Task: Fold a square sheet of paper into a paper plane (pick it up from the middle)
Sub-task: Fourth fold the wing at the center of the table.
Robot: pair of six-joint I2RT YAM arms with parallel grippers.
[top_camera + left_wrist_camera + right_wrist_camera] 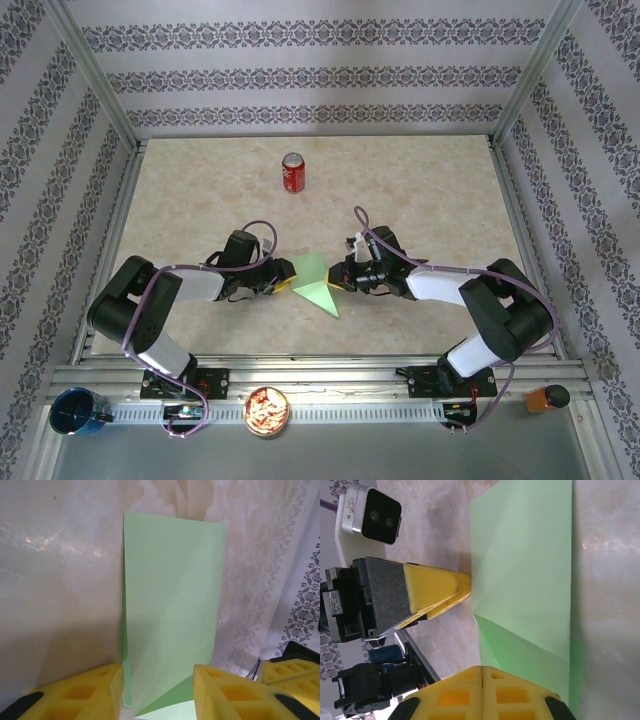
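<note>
My left gripper [158,682], at the paper's 9 o'clock, has its jaws apart astride the near edge. My right gripper [481,672], at 3 o'clock, is pressed together. The square sheet of paper [314,279] lies part-folded mid-table, with a soda can [292,172] beyond at 12. I judge another fold comes next, which needs a thin pinch and squared edges.

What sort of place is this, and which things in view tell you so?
Probably a robot test cell, not a home: a left arm and right arm bolted to a rail at a table, boxed in by an aluminium frame holding patterned wall panels.
</note>
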